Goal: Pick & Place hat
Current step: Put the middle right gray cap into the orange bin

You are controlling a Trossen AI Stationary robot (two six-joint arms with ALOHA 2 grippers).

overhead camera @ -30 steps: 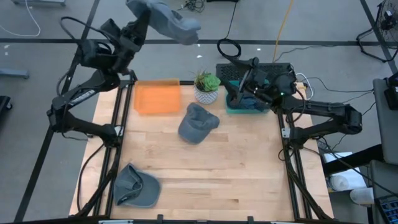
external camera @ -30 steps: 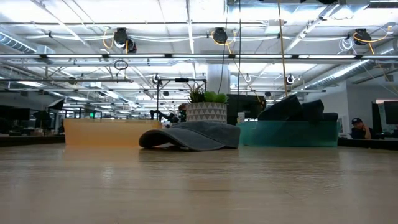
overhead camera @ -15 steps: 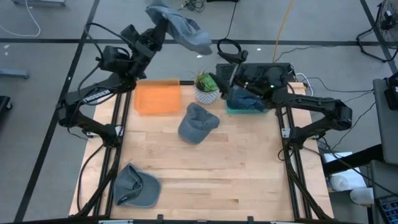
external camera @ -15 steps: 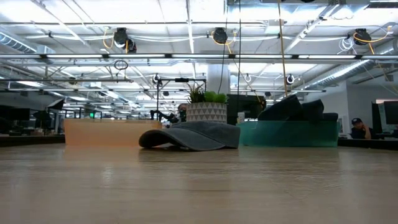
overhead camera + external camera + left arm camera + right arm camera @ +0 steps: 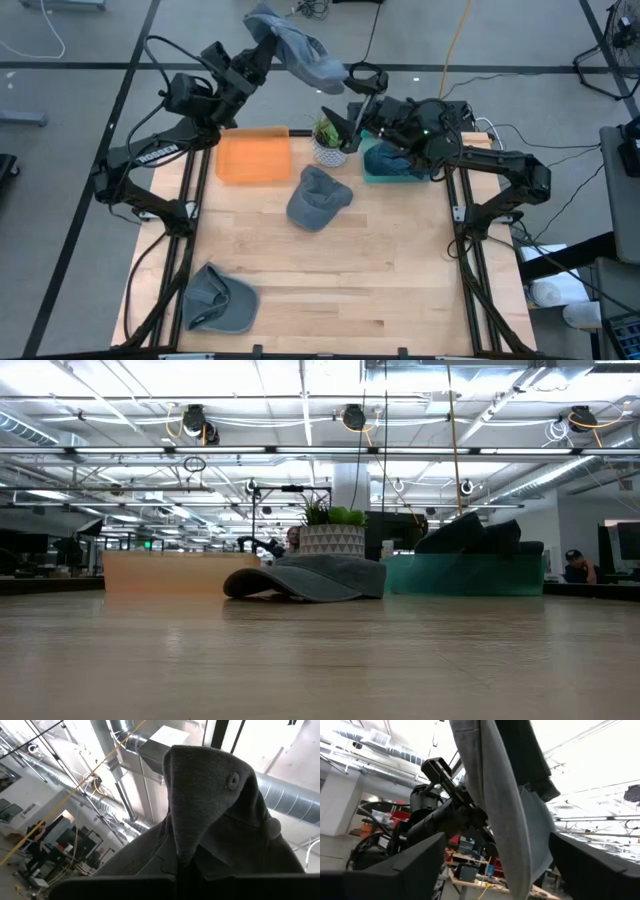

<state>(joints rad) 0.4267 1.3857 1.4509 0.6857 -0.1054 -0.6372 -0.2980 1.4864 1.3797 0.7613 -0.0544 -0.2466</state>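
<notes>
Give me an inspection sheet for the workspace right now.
Surface: wooden table, a hat near the middle.
Job's things: grey hat held aloft; two hats on the table; orange bin, teal bin with dark cloth inside.
Clutter: potted plant.
Grippers: left gripper shut on the raised hat; right gripper open beneath it.
Cables: yellow cable on the floor.
Surroundings: person seated beyond the table.

One grey hat (image 5: 296,45) hung limp above the table's far edge; another (image 5: 318,198) lay mid-table, a third (image 5: 221,299) near the front-left corner.
</notes>
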